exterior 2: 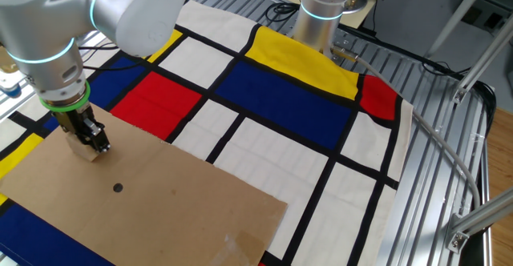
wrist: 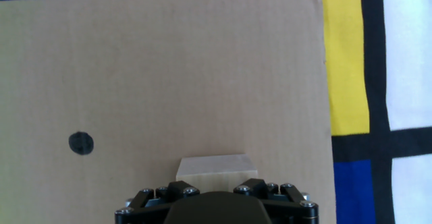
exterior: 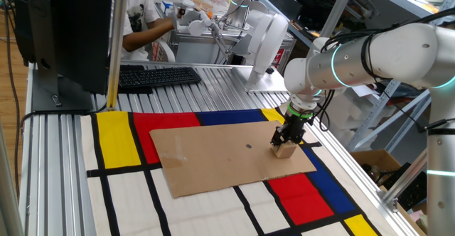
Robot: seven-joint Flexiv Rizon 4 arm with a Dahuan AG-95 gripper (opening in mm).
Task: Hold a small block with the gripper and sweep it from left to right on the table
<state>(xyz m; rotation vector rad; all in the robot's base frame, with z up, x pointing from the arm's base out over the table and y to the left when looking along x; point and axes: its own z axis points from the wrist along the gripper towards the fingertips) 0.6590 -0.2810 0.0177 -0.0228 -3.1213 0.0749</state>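
The small block (exterior: pixel 285 151) is a plain tan wooden cube resting on the brown cardboard sheet (exterior: pixel 213 154) near its right end. My black gripper (exterior: pixel 287 138) comes straight down onto it and is shut on the block's sides. In the other fixed view the block (exterior 2: pixel 83 150) shows below the gripper (exterior 2: pixel 88 135), under the green ring. In the hand view the block (wrist: pixel 216 166) sticks out between the two fingers (wrist: pixel 181 189). The table (exterior: pixel 213 76) is ribbed aluminium with a coloured mat (exterior: pixel 117 140).
A black dot (exterior: pixel 249 147) marks the cardboard to the left of the block. A keyboard (exterior: pixel 156 76) and a monitor (exterior: pixel 64 30) stand at the back left. A second robot base (exterior 2: pixel 321 14) stands beyond the mat, and a person (exterior: pixel 142 15) sits behind the table.
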